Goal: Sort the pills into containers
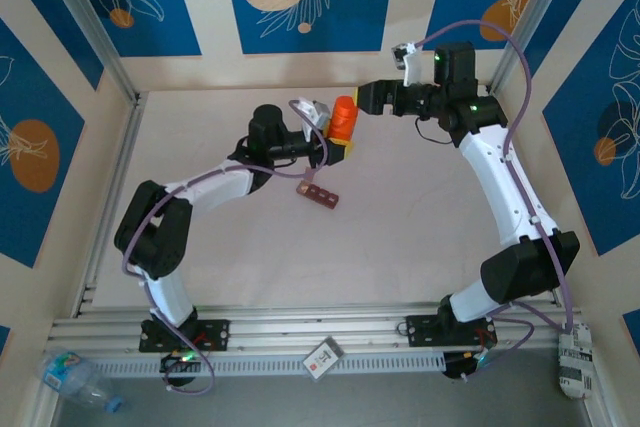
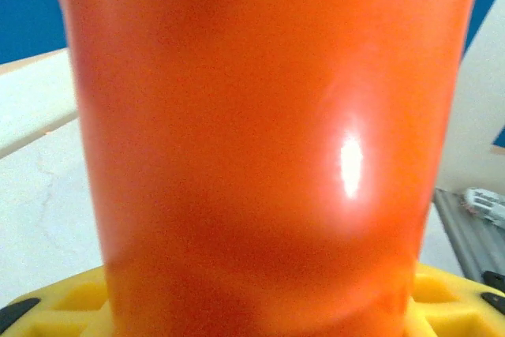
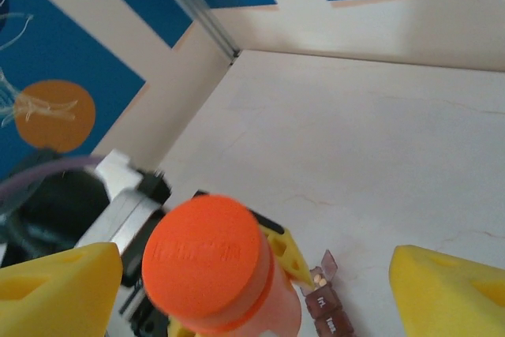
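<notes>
My left hand (image 1: 344,145) pinches the stiff, slick orange bottle (image 2: 268,140) low, my spread right hand (image 3: 254,274) should grip its cap (image 3: 207,254) by the rim, and the light containers (image 1: 318,194) look easily shoved.

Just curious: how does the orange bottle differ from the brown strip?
The orange bottle is round, capped and upright; the brown strip is a flat row of square compartments. The bottle is held in the left gripper; the strip lies free on the table. Both are small.
</notes>
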You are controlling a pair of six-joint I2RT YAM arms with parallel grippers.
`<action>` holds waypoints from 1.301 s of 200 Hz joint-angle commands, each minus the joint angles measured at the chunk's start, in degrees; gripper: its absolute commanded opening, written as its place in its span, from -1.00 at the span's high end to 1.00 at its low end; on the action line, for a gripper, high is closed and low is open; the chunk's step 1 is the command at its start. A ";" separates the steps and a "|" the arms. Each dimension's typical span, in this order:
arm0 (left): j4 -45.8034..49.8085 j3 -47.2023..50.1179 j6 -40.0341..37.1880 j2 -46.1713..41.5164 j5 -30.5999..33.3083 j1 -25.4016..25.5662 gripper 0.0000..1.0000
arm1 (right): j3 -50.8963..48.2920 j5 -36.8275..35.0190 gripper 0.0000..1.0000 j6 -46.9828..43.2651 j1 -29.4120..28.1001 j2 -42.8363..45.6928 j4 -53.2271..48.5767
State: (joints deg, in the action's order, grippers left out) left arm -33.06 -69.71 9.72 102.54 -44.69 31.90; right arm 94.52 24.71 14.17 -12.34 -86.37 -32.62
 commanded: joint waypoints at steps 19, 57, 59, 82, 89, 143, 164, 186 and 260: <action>-2.66 -3.76 5.29 1.70 -10.27 -0.93 1.00 | 3.97 6.64 -0.77 -9.38 -0.46 -1.14 -4.58; -2.82 -4.33 6.29 2.22 -11.25 -0.93 1.00 | 6.83 3.52 -0.78 -11.73 -2.94 -3.78 -7.72; -2.85 -4.39 6.35 2.27 -11.35 -0.96 1.00 | 6.91 3.46 -0.77 -11.81 -3.04 -3.84 -7.68; -2.81 -4.40 6.59 2.32 -11.61 -0.89 1.00 | 7.35 2.97 -0.73 -11.38 -3.39 -4.68 -7.50; -2.85 -4.46 6.67 2.31 -11.63 -0.93 1.00 | 7.34 2.86 -0.71 -11.30 -3.50 -4.76 -7.39; -3.10 -4.43 6.82 2.31 -11.73 -0.96 1.00 | 7.17 2.84 -0.50 -10.93 -3.71 -5.60 -7.80; -3.14 -4.54 6.82 2.39 -11.74 -0.94 1.00 | 6.87 2.81 -0.39 -11.01 -3.86 -5.74 -8.06; -3.21 -4.69 6.97 2.40 -11.68 -0.96 1.00 | 6.54 2.50 -0.25 -10.86 -4.06 -5.88 -8.07; -2.57 -4.59 5.37 0.80 -7.54 -0.80 1.00 | 1.68 -4.31 0.07 -5.74 -6.43 -4.77 -5.18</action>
State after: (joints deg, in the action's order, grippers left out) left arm -33.36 -72.10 16.45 105.10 -53.95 31.22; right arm 99.72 24.69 4.93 -17.19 -91.81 -38.83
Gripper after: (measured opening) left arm 0.524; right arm 0.499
